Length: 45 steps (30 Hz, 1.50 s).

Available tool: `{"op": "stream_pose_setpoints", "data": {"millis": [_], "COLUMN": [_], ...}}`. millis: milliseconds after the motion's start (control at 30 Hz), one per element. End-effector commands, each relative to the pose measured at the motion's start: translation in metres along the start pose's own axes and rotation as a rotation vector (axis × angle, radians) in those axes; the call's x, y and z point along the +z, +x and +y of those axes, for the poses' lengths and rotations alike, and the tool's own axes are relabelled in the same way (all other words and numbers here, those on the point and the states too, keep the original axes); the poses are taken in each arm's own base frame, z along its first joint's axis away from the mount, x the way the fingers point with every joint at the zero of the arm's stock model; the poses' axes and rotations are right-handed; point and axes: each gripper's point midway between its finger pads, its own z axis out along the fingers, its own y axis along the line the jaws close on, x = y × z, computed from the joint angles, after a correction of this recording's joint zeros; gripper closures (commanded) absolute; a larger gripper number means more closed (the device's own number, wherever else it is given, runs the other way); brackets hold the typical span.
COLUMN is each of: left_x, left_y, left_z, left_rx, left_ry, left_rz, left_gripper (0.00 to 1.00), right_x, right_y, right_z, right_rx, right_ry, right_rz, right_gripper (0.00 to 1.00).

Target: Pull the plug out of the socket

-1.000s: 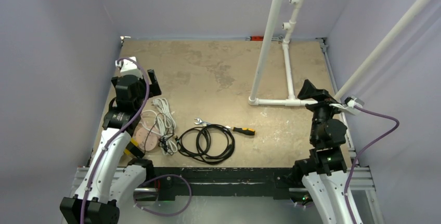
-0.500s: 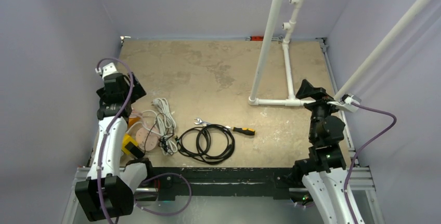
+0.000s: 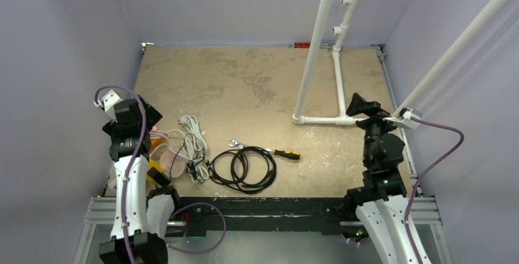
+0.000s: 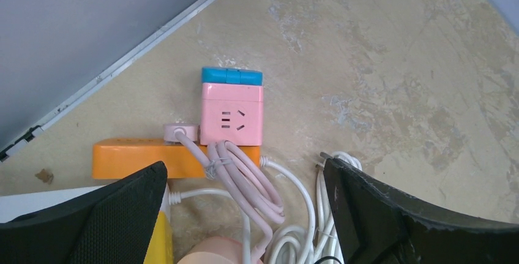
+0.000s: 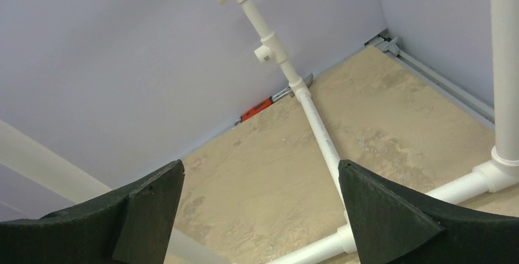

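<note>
Only the left wrist view showed the pink plug (image 4: 180,132), sat on the orange socket strip (image 4: 125,161); overhead, indistinct. Plug at ten o'clock within left jaws' gap, untouched. Left and right jaws both stood apart.

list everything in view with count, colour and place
table: 1, tan, under everything
pipe frame: 1, white, far right
socket cube: 1, pink, near left, blue block adjoining
power strip: 1, orange, against the cube
plug: 1, pink, at the strip's edge
pink cable: 1, pink, by the cube
white cable: 1, white, right of strip
black cable: 1 coil, black, near centre
screwdriver: 1, black-orange handle, by the coil
wrench: 1, silver, by the coil
left gripper: 1, black, open over cube
right gripper: 1, black, open, by pipe frame
</note>
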Motion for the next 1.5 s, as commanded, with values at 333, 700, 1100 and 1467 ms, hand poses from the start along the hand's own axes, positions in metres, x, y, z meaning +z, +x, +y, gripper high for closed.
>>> {"op": "stream_pose_setpoints", "data": {"millis": [333, 700, 1100, 1467], "left_x": [0.012, 0.018, 0.013, -0.012], "left_y": [0.057, 0.063, 0.076, 0.1], "left_z": [-0.001, -0.018, -0.054, -0.152], "left_rx": [-0.155, -0.1, -0.119, -0.051], "left_ry": [0.013, 0.102, 0.316, 0.581], "left_rz": [0.17, 0.208, 0.263, 0.313], "left_gripper": [0.06, 0.44, 1.0, 1.0], "right_x": [-0.001, 0.0, 0.002, -0.001], "right_y": [-0.021, -0.018, -0.017, -0.019], "right_z": [0.02, 0.021, 0.02, 0.016], "right_rx": [0.002, -0.002, -0.005, 0.001], "right_ry": [-0.069, -0.074, -0.062, -0.047], "right_rz": [-0.026, -0.016, -0.011, -0.024], "right_gripper": [0.01, 0.01, 0.01, 0.01]}}
